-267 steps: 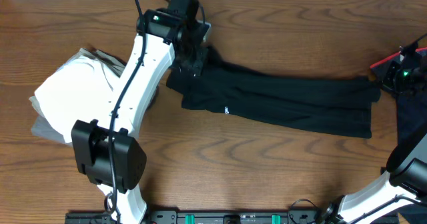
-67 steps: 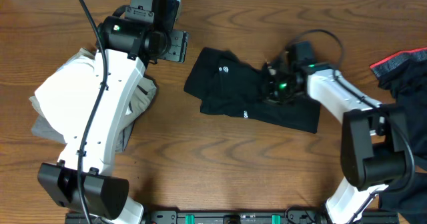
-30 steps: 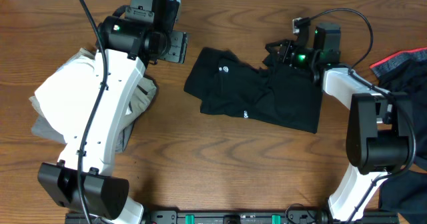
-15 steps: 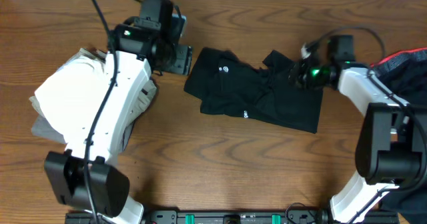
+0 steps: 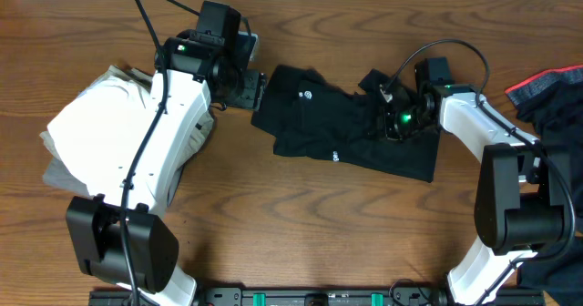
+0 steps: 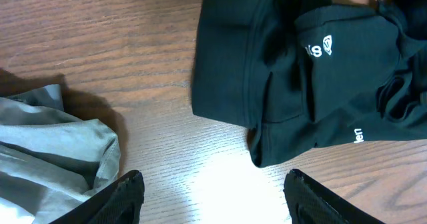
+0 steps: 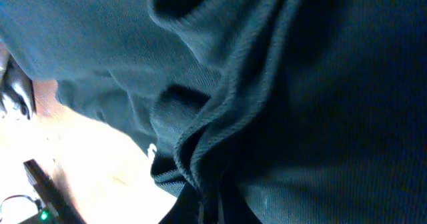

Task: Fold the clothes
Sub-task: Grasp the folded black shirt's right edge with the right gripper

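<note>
A black T-shirt (image 5: 337, 124) with a small white logo (image 5: 307, 94) lies bunched and partly folded on the wooden table, in the middle. My left gripper (image 5: 252, 89) hovers at its left edge. In the left wrist view the gripper (image 6: 213, 199) is open over bare wood, with the shirt (image 6: 287, 71) just beyond the fingertips (image 6: 127, 194). My right gripper (image 5: 397, 124) rests on the shirt's right part. In the right wrist view black fabric (image 7: 267, 84) fills the frame, and the gripper (image 7: 215, 209) is shut on a raised fold of it.
A stack of folded white and grey clothes (image 5: 96, 133) lies at the left under my left arm; its grey edge (image 6: 50, 151) shows in the left wrist view. More black clothes, one red-edged (image 5: 545, 87), are heaped at the right edge.
My left gripper has stayed near the shirt's left edge. My right gripper has come left and down onto the shirt's right part and shut on a fold.
</note>
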